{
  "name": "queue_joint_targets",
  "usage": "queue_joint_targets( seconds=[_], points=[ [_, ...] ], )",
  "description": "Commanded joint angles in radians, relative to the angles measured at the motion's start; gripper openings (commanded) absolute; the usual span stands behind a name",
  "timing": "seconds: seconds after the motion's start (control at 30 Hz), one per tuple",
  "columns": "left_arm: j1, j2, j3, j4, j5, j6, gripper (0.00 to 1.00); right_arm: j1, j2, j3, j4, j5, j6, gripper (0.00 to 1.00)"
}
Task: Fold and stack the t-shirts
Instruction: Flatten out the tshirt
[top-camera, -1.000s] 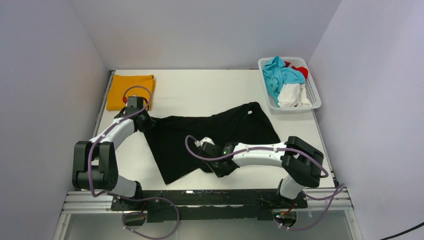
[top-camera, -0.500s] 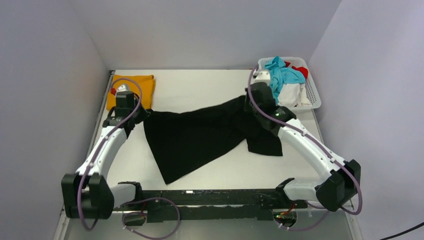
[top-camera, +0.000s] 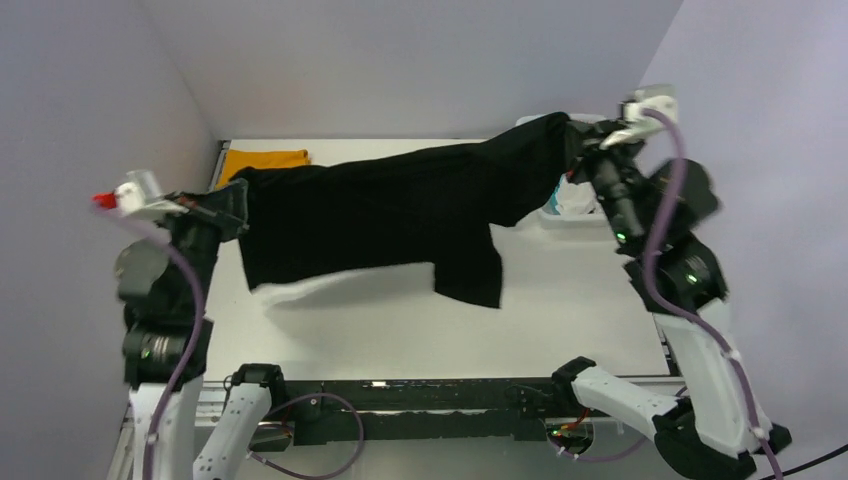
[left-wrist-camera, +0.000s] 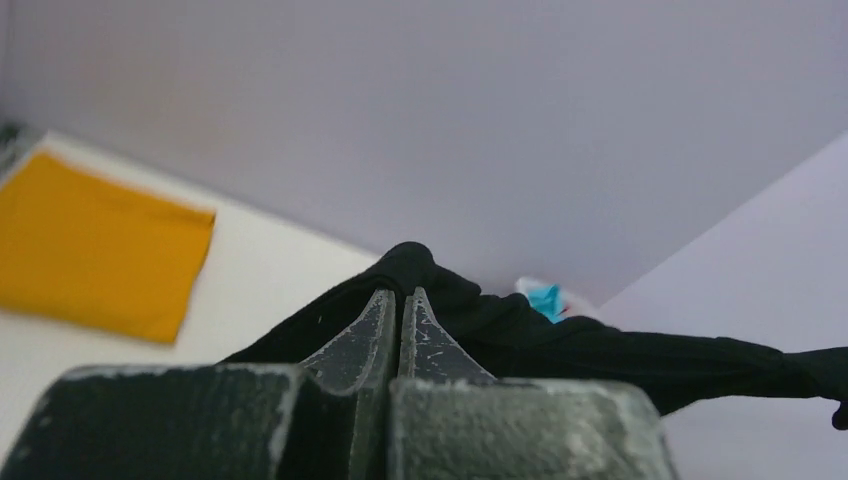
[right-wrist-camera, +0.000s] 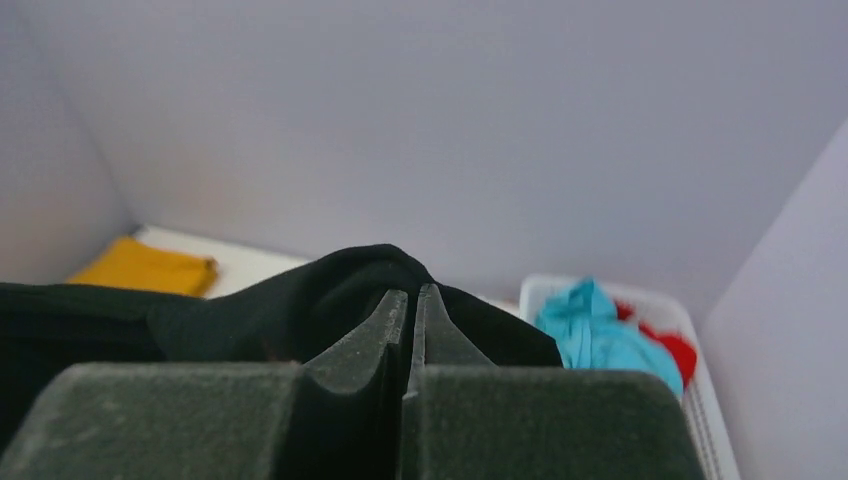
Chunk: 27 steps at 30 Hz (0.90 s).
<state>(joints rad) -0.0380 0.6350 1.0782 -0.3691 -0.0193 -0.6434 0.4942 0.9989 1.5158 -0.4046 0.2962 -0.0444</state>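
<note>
In the top external view, the black t-shirt (top-camera: 380, 215) is held in the air above the tabletop (top-camera: 570, 300), stretched from left to right, with one part hanging lower right of the middle. Its left edge is pinched by the closed left end effector (top-camera: 232, 203) and its right edge by the closed right end effector (top-camera: 578, 140). The orange-yellow t-shirt (top-camera: 268, 157) lies folded at the far left corner.

In the left wrist view, the fingers (left-wrist-camera: 370, 335) are pressed together on black cloth.

In the right wrist view, the same tight pinch is seen, with a white basket (right-wrist-camera: 700, 400) of blue and red cloth far right.

The shirt is judged light, soft and limp, since it sags between the grips. Hold is best taken at corners or seams so that it can be laid flat.
</note>
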Motion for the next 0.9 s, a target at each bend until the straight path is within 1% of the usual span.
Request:
queue_joint_targets(
  seconds=[0.0,0.03,0.13,0.23,0.3,0.4,0.5,0.6,0.67,0.77,0.87],
  points=[
    [0.004,-0.092,0.179,-0.024,0.023,0.055,0.0,-0.001,-0.078,0.188,-0.059,-0.255,-0.089,0.0],
    [0.004,-0.11,0.205,-0.034,0.022,0.065,0.0,0.0,-0.081,0.234,-0.074,-0.281,-0.095,0.0],
    [0.004,-0.146,0.313,-0.062,0.022,0.094,0.0,0.0,-0.059,0.394,-0.134,-0.438,-0.103,0.0],
    [0.003,-0.155,0.418,-0.085,0.038,0.121,0.0,-0.001,-0.012,0.563,-0.192,-0.518,-0.111,0.0],
    [0.003,-0.142,0.491,-0.101,0.048,0.131,0.0,-0.001,0.017,0.656,-0.208,-0.523,-0.117,0.0],
    [0.004,-0.115,0.538,-0.097,0.064,0.141,0.0,-0.001,0.051,0.705,-0.193,-0.483,-0.144,0.0],
    [0.003,-0.068,0.542,-0.095,0.075,0.132,0.0,0.0,0.096,0.698,-0.161,-0.394,-0.181,0.0],
    [0.004,-0.012,0.489,-0.075,0.088,0.118,0.0,-0.002,0.153,0.637,-0.097,-0.271,-0.234,0.0],
    [0.004,0.027,0.42,-0.056,0.066,0.105,0.0,-0.002,0.202,0.569,-0.03,-0.137,-0.276,0.0],
    [0.004,0.095,0.288,-0.029,0.023,0.082,0.0,-0.005,0.279,0.422,0.109,0.006,-0.355,0.0],
    [0.004,0.185,0.107,0.024,-0.02,0.049,0.0,-0.041,0.388,0.307,0.198,0.023,-0.372,0.0]
  ],
)
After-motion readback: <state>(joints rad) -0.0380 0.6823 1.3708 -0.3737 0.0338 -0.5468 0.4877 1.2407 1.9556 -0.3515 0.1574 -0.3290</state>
